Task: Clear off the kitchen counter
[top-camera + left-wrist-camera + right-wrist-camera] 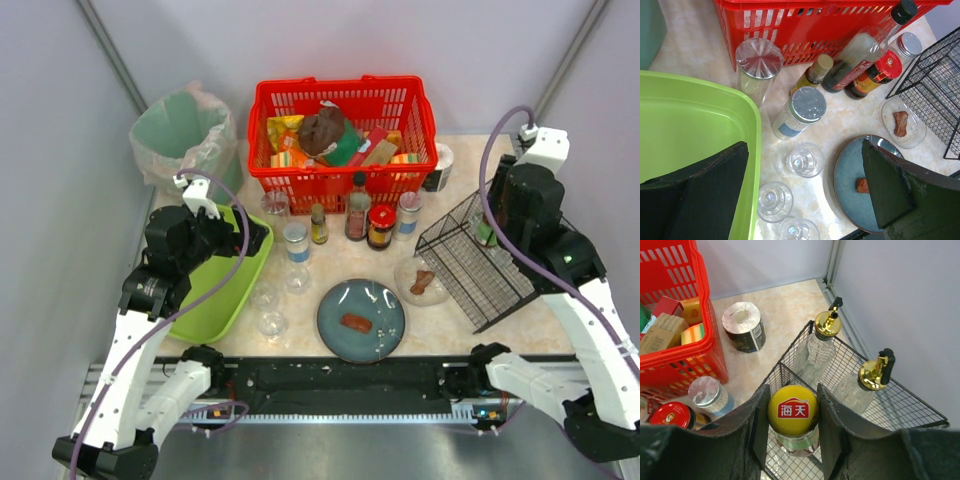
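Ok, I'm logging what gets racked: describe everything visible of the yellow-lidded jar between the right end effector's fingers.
The yellow-lidded clear glass jar has a round lid bearing a red label with white characters. It is held upright above the black wire rack near two gold-spouted bottles; the right end effector grips its lid's sides.

Robot test cell staged as kitchen, not real home. Plain pale partition walls (pixel 50 200) with bare metal corner struts (pixel 115 55) box in small marble-pattern kitchen counter (pixel 440 332). Left arm (pixel 150 295) and right arm (pixel 565 255) bolted to black rail (pixel 340 380) at front edge. Kitchen props on top: red basket (pixel 330 180) of groceries, sauce bottles (pixel 358 212), blue plate (pixel 385 335), wire rack (pixel 470 265), lime-green tray (pixel 215 300). Lined bin (pixel 185 135) in back corner.
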Tool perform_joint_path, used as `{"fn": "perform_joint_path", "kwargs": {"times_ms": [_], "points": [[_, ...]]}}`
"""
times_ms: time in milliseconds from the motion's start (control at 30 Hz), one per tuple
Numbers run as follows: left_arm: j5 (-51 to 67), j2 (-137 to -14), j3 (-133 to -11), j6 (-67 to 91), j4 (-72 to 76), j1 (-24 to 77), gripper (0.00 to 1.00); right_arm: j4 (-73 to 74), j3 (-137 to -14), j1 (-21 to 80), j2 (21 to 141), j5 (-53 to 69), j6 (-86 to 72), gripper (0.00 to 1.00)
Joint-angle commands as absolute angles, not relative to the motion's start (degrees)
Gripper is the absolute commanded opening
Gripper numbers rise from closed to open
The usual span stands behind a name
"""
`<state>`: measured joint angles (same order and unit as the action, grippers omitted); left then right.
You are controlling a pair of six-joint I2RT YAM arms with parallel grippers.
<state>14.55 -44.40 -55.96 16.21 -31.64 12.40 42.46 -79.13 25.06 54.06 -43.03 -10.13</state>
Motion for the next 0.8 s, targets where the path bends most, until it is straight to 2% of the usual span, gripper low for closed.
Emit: {"fn": "perform_joint_path", "kwargs": {"times_ms": [0, 333, 767], "points": [[15.47, -44.3, -56.07, 16.44, -29.53, 12.04, 0.98, 25.51, -74.46, 22.94, 51.25, -42.1, -8.7, 0.0], [15.21, -44.82, -55.81, 16.17, -29.71, 12.04, 0.98, 10.3, -64.17, 17.14, 49.22, -39.56, -9.49, 0.0], [15.38, -45.26, -55.81, 16.08, -29.71, 12.04, 0.98, 0.8, -53.53, 14.24, 49.48, -36.57, -12.39, 0.0]]}}
